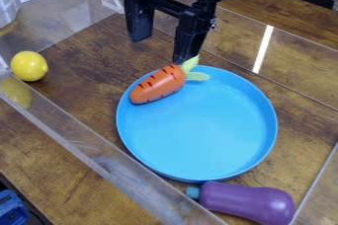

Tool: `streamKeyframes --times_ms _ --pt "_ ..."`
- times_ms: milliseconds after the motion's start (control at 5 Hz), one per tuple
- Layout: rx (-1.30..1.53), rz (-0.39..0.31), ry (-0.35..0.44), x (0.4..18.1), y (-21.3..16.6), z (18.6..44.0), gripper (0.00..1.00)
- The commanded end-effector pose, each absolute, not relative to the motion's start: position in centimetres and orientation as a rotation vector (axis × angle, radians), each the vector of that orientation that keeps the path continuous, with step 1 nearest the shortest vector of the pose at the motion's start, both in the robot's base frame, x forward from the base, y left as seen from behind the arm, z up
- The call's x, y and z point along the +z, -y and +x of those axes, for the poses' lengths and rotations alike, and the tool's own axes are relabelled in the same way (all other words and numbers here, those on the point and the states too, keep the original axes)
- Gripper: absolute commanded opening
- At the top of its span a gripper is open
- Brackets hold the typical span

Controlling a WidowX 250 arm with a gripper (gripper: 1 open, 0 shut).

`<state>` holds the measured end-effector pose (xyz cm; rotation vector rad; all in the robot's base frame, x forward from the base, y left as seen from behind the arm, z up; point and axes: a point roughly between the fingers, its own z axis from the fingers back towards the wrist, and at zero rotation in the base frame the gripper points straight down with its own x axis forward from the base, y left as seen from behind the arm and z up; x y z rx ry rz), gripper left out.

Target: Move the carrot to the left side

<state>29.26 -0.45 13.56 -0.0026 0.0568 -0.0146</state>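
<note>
The carrot point(158, 85) is small and orange with a light green leafy stub pointing up-right. It lies on the upper left rim of a round blue plate point(211, 130). My gripper point(164, 32) hangs just above and behind the carrot, pointing down. Its two black fingers point(189, 37) stand apart with nothing between them, so it is open. The gripper is not touching the carrot.
A yellow lemon point(28, 66) rests at the far left on the wooden table point(86, 81). A purple eggplant point(248, 203) lies at the front, below the plate. Clear plastic walls point(53, 12) border the table on the left and front.
</note>
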Motion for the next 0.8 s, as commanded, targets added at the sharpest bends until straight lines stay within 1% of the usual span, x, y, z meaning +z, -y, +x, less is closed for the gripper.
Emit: streamKeyframes --times_ms 0,200,400,600 --pt "-0.05 -0.003 -0.065 12.7 0.4 29.4 1.0" --pt "-0.117 -0.002 -0.062 11.0 0.2 29.5 1.0" --pt "-0.176 0.004 -0.051 9.7 -0.3 30.0 1.0" --pt "-0.221 0.007 -0.038 9.1 -0.8 30.5 1.0"
